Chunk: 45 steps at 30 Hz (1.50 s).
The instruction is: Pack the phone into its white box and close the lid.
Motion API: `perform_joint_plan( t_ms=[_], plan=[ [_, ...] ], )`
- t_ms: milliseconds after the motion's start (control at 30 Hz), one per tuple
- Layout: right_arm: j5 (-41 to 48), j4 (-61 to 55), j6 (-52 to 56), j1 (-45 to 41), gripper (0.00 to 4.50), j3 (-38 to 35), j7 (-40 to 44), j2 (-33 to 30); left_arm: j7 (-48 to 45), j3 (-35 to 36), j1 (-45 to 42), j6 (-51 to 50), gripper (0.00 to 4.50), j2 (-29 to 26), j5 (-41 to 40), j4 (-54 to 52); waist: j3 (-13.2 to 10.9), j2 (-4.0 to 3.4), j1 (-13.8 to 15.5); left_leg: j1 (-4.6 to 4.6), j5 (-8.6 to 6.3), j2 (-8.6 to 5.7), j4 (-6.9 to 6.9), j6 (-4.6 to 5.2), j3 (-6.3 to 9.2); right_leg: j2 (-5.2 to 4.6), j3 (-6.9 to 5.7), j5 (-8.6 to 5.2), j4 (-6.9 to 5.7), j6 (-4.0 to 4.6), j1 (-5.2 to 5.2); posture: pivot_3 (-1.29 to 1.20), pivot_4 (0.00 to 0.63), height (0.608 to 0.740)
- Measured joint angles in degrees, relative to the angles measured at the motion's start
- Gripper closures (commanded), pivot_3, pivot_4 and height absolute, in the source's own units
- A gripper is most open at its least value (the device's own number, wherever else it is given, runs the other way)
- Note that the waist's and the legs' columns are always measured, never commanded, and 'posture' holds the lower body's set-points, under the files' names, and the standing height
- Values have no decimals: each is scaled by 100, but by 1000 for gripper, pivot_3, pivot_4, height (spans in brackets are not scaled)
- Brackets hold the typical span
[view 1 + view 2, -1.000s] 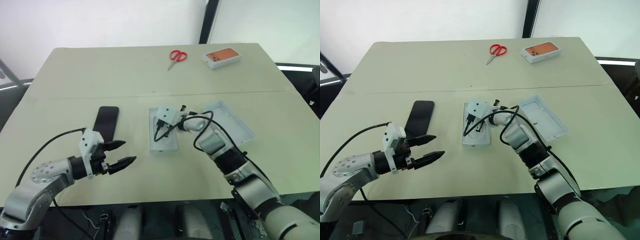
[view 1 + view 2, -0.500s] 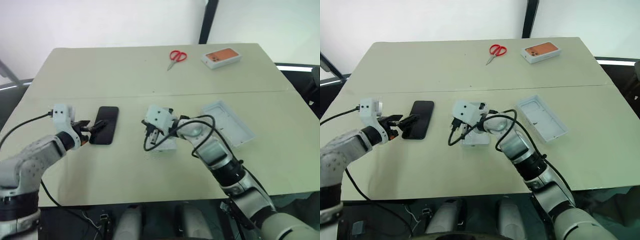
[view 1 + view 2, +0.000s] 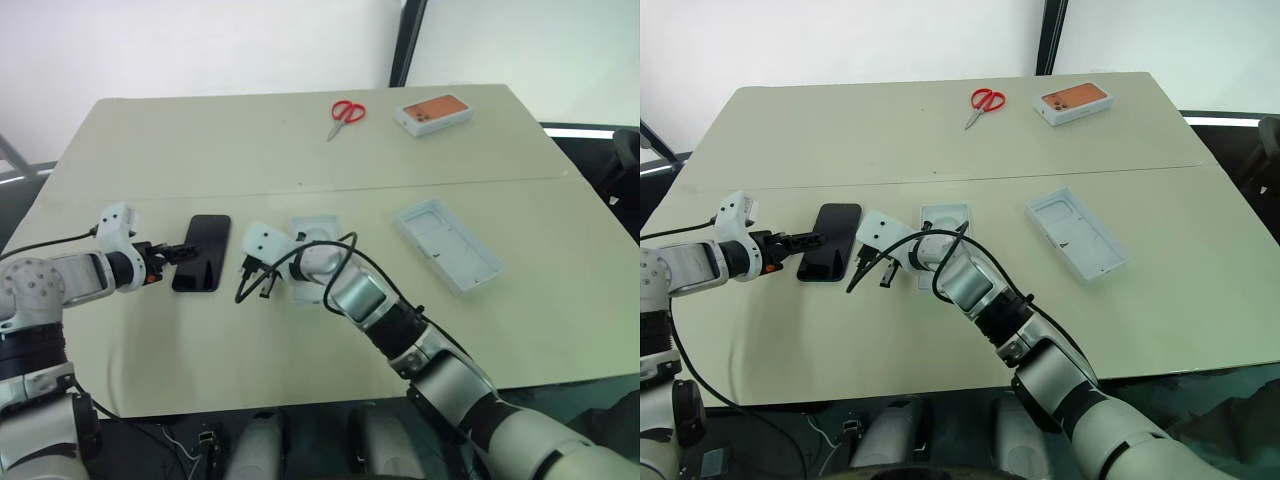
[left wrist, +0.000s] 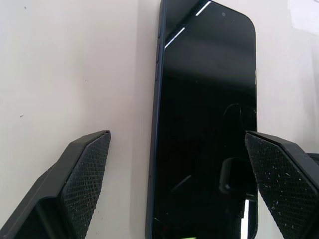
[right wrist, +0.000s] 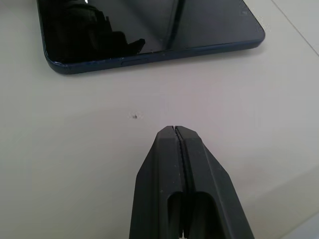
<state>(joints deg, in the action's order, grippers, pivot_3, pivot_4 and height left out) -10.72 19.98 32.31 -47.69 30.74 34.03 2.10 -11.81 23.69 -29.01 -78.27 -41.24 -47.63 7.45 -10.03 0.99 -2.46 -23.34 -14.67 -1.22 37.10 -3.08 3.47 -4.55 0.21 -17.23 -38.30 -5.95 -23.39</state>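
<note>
Left gripper (image 3: 172, 254): lower left of the head view, fingers spread wide, straddling the near end of the phone, nothing gripped.
Right gripper (image 5: 175, 137): fingers pressed together, empty, tip just short of the phone's long edge, on bare table.
Phone (image 3: 202, 266): flat, screen up, left of centre; not yet lifted.
White box (image 3: 312, 234): open base, centre, partly behind the right arm; nothing seen in it.
Lid (image 3: 448, 245): right of centre, inside up, well apart from the box.
Progress: judged early; pickup, packing and closing all remain.
Scissors (image 3: 345, 113), orange-topped box (image 3: 433, 113): upper centre and upper right.
Table (image 3: 200, 140): pale beige, a seam across it; white wall behind.
</note>
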Motion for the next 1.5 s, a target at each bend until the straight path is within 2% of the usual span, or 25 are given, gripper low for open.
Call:
perform_joint_plan(
  t_ms=[967, 1500],
  plan=[
    [-40, -3, -36, 71, 4500, -9, 47, -92, -281, 415, -23, -413, 12, 451, 209, -270, 2, 1, 2, 0, -1, -1, -1, 1, 1, -5, 0, 0, 0, 0, 0, 0, 150, 740],
    [-57, -2, -180, 178, 4500, 38, 38, -75, -274, 664, -46, -906, 12, 907, 233, -666, 3, 3, 14, 0, 0, -2, 0, 0, 2, -6, 0, 0, 0, 0, 2, 0, 150, 740]
  ],
)
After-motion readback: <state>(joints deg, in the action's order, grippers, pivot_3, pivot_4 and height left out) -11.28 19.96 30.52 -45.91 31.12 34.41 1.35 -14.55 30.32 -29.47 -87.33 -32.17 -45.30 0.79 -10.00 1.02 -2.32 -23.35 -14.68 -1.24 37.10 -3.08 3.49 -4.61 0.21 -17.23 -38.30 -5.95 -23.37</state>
